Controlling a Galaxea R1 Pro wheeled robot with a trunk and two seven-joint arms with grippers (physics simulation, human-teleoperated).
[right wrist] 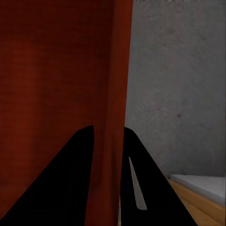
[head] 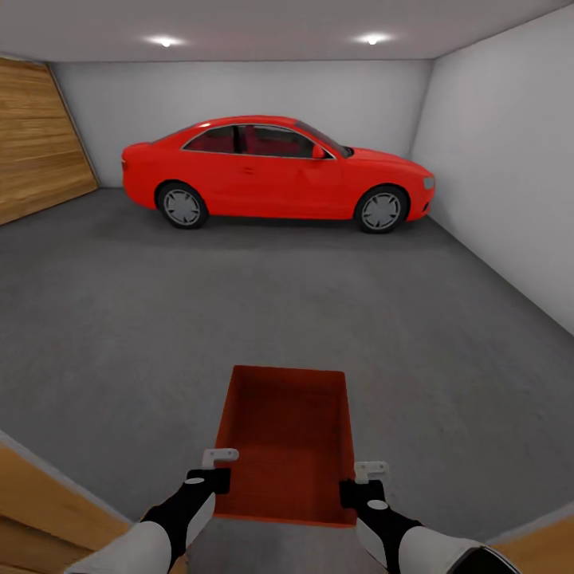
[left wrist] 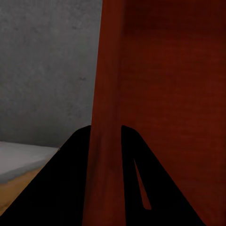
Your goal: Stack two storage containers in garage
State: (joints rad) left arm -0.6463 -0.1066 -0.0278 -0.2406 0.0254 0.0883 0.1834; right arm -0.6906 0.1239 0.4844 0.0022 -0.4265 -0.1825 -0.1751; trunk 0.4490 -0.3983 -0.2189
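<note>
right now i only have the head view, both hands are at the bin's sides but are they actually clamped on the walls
Observer: Yes for the left gripper: its wrist view shows the bin wall running between its two fingers.
Operator: and the right one
Observer: Same. The right gripper has a finger on each side of the wall.
Operator: anything under the bin on the left side
Observer: Past the left wall there is grey floor, then a pale strip and wood nearer the camera.
</note>
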